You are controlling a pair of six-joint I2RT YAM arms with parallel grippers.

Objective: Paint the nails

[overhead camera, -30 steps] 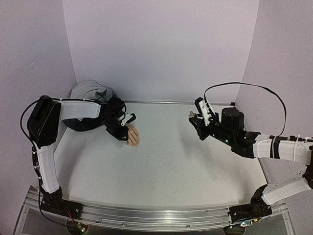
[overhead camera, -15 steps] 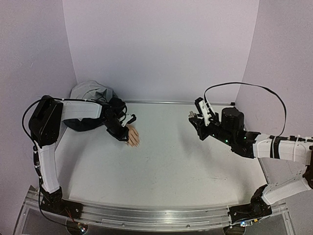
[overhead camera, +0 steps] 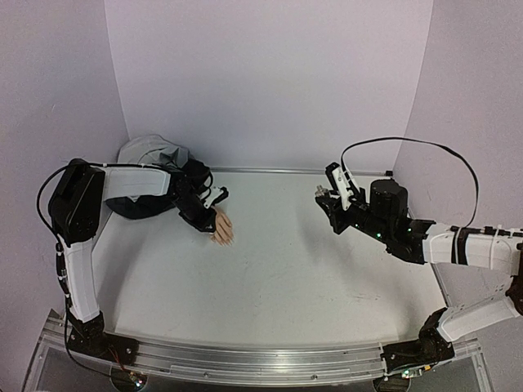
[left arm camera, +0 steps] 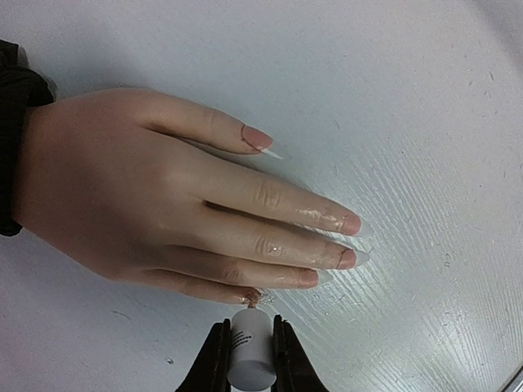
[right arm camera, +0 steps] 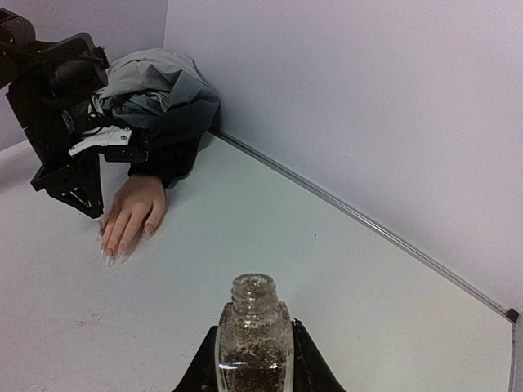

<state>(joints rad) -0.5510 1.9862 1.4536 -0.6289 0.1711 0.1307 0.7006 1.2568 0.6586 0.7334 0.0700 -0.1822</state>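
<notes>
The pale mannequin hand (left arm camera: 147, 196) lies flat on the white table, coming out of a dark sleeve (left arm camera: 10, 106). Its long nails (left arm camera: 351, 223) point to the front, and some fingers look wet and glossy. My left gripper (left arm camera: 250, 328) is shut on a white cap (left arm camera: 250, 347). The cap's small brush (left arm camera: 252, 302) touches the tip of the little finger. In the top view this gripper (overhead camera: 208, 219) is over the hand (overhead camera: 222, 228). My right gripper (right arm camera: 253, 353) is shut on an open clear bottle (right arm camera: 253, 335) of glittery polish, held upright off the table at the right (overhead camera: 324, 196).
A grey and black jacket (overhead camera: 151, 167) is bunched in the far left corner against the lilac walls. A metal strip (right arm camera: 368, 224) runs along the table's back edge. A black cable (overhead camera: 409, 143) loops above the right arm.
My left wrist has turned very slightly over the hand. The right arm and bottle have not moved.
</notes>
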